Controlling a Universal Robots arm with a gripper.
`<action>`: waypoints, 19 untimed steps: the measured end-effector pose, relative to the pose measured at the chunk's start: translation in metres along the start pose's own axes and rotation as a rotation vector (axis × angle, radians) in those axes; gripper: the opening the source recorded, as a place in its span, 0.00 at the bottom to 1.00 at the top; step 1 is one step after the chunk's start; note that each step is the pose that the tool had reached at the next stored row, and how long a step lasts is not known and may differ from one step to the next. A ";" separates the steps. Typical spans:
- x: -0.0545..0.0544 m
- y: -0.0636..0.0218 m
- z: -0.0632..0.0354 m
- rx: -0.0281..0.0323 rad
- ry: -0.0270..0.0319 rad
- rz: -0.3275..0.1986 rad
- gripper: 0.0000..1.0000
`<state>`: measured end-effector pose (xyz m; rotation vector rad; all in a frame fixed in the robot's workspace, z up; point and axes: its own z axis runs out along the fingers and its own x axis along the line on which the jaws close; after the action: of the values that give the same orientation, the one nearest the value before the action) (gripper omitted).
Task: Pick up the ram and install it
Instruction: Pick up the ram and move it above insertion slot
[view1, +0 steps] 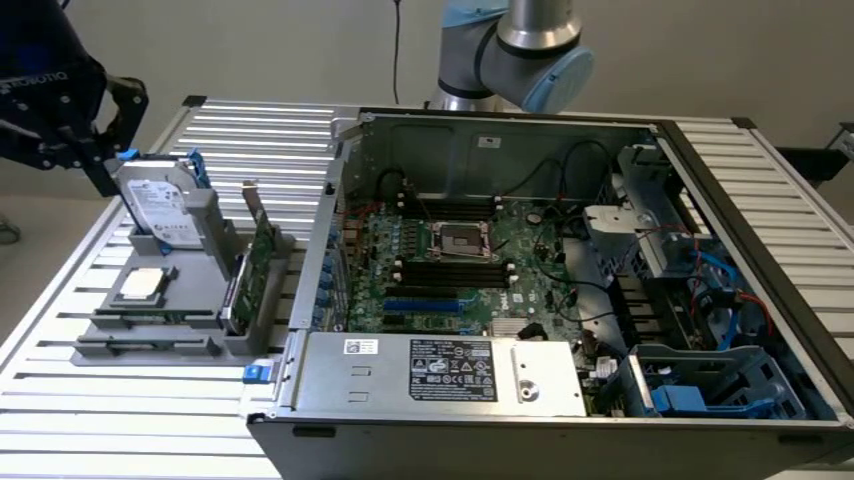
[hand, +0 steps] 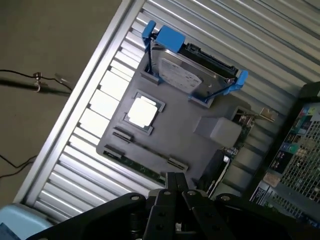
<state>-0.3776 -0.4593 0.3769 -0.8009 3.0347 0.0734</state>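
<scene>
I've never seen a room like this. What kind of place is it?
Probably a robot lab or workshop for building computers. A robot arm stands behind an open computer case on a slatted metal table, and a grey tray beside it holds spare parts such as a hard drive.

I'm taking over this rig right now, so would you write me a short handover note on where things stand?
Gripper: shut, empty, hovering over the gray tray.
Ram: standing upright in the tray, near the processor chip, outside the open computer case.
Done: nothing shows as done.
Left: ram not yet picked up, not yet installed on the motherboard.
</scene>
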 end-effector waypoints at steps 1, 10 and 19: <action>0.000 0.0000 0.0001 -0.0002 0.0007 -0.018 0.11; 0.000 0.0000 0.0007 -0.0025 0.0081 -0.181 0.11; 0.000 -0.0001 0.0013 -0.0048 0.0155 -0.345 0.11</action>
<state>-0.3776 -0.4593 0.3757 -1.3133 2.8596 0.0730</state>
